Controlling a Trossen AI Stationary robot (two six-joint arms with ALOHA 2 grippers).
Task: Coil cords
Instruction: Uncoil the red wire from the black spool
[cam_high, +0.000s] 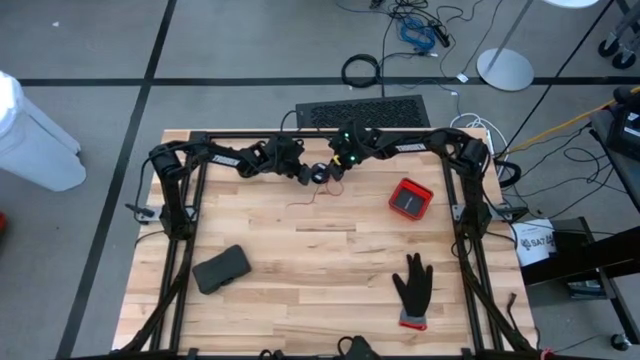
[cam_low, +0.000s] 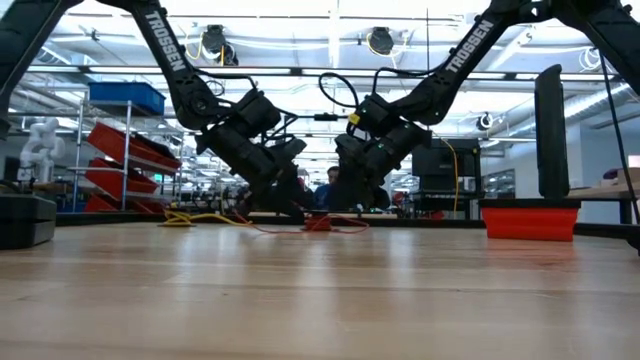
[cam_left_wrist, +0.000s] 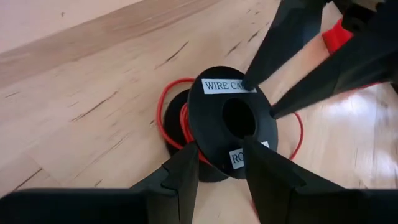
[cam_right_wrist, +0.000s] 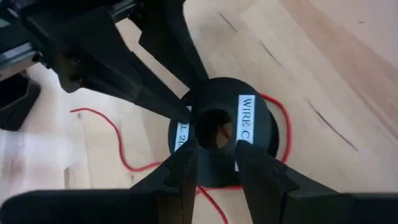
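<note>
Overhead, table-level, two close wrist views

A small black round plastic spool (cam_left_wrist: 230, 127) with white labels stands tilted near the red tray (cam_high: 410, 199). Its thin red cord (cam_right_wrist: 118, 146) loops loosely around it and trails across the wooden bench (cam_high: 320, 270).

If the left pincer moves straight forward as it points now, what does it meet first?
Probably the black spool: it is just ahead of the left pincer's open fingers, and the right pincer's fingertips sit on its opposite rim.

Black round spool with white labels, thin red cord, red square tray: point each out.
Black round spool (cam_left_wrist: 231, 127), left wrist view, upper flange.
Thin red cord (cam_right_wrist: 118, 146), right wrist view, loose strand.
Red square tray (cam_high: 410, 199), high view, rim.
</note>
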